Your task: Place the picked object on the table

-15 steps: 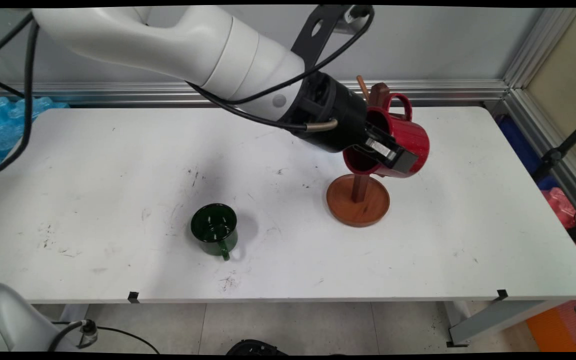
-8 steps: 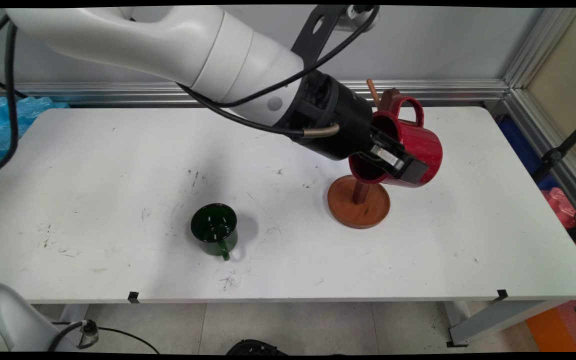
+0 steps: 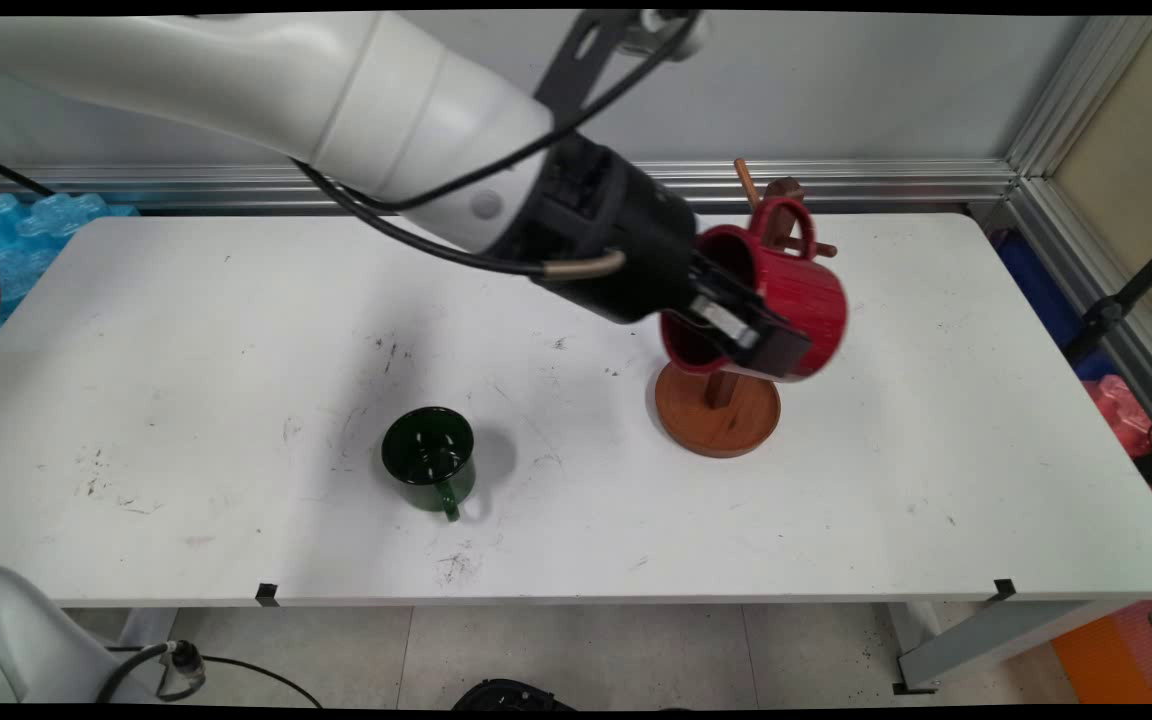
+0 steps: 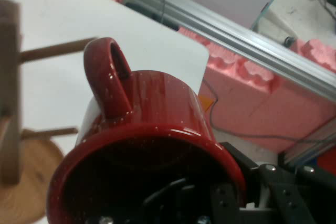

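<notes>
A glossy red mug (image 3: 786,300) hangs in the air, tipped on its side, clamped by its rim in the black pincer (image 3: 751,335): one finger lies inside the mouth, the other along the outer wall. In the hand view the mug's open mouth (image 4: 142,177) fills the lower frame, with its loop handle (image 4: 110,77) pointing up and away from the pincer.

Just beyond the mug stands a wooden mug tree (image 3: 718,405) with a round base, an upright post and thin pegs. Its base sits directly below the pincer, and its pegs (image 4: 55,50) lie just beside the handle; the handle's opening is turned toward them, which seems to be why the mug is held sideways. Whether handle and peg touch cannot be told.

Well apart from the pincer, back toward the arm's side and nearer the camera, a dark green mug (image 3: 428,458) stands upright on the white table (image 3: 936,480), its handle toward the near edge.

No brand, label or lettering can be read on either mug or the stand.
</notes>
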### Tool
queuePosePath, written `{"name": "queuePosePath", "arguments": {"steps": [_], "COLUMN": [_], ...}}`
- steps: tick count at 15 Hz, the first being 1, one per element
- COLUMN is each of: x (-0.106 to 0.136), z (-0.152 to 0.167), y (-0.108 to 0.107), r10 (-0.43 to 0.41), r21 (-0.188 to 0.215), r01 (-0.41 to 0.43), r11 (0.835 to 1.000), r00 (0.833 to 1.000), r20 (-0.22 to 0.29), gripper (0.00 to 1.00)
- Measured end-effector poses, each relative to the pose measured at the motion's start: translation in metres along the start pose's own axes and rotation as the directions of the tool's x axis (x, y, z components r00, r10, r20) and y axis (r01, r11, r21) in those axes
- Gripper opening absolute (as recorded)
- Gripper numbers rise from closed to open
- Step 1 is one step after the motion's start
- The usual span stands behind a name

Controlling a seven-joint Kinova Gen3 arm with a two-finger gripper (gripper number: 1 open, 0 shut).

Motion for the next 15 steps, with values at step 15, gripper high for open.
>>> {"name": "queuePosePath", "arguments": {"steps": [15], "x": [-0.025], "z": [-0.065], "y": [-0.069], "r10": [0.010], "r21": [0.189], "r01": [-0.028], "r11": [0.982], "r00": [0.996], "r20": [0.094], "gripper": [0.00]}}
